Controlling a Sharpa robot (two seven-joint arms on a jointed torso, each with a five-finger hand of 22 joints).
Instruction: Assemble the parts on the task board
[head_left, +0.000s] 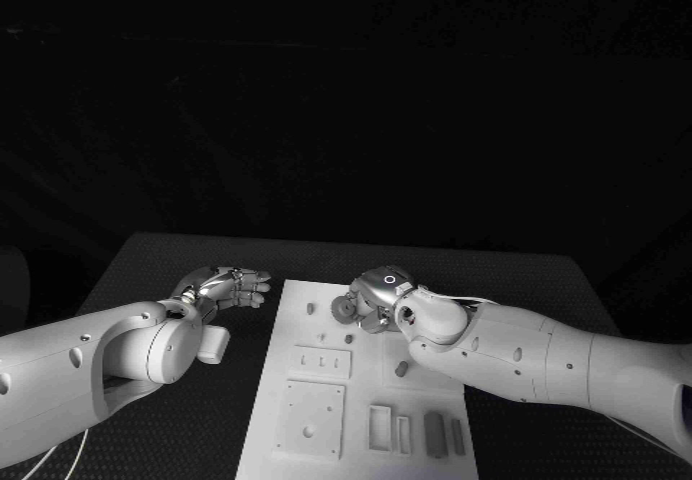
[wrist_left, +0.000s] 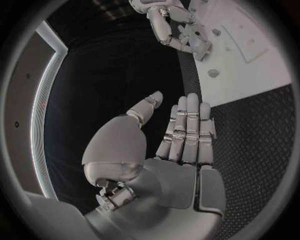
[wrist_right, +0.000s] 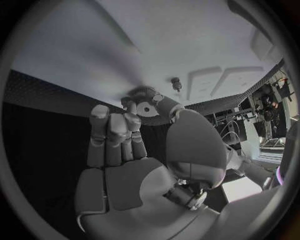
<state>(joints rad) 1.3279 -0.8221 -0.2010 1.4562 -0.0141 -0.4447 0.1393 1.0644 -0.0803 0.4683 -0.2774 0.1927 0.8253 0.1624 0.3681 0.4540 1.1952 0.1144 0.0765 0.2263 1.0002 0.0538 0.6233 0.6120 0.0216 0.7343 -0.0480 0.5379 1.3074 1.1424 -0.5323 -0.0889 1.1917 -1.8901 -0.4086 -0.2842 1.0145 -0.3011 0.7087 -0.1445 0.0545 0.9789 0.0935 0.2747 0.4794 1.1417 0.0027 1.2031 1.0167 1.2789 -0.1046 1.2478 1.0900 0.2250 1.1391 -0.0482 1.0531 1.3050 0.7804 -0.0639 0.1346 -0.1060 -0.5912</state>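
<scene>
Dim overall; head view nearly black above the table (head_left: 173, 255), background lost in dark. White task board (head_left: 368, 385) is the brightest area, low contrast, its parts faint. Arms softly lit, no hard glare. Left wrist view fairly sharp, left hand (wrist_left: 178, 145) clear, straight edges bend at the rim. Right wrist view: board smeared and blurred beyond the right hand (wrist_right: 134, 150), dark vignette ring.

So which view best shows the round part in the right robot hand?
The right wrist view: the round part sits at the right robot hand fingertips. The head view shows it small over the board. In the left wrist view, it's indistinct.
</scene>
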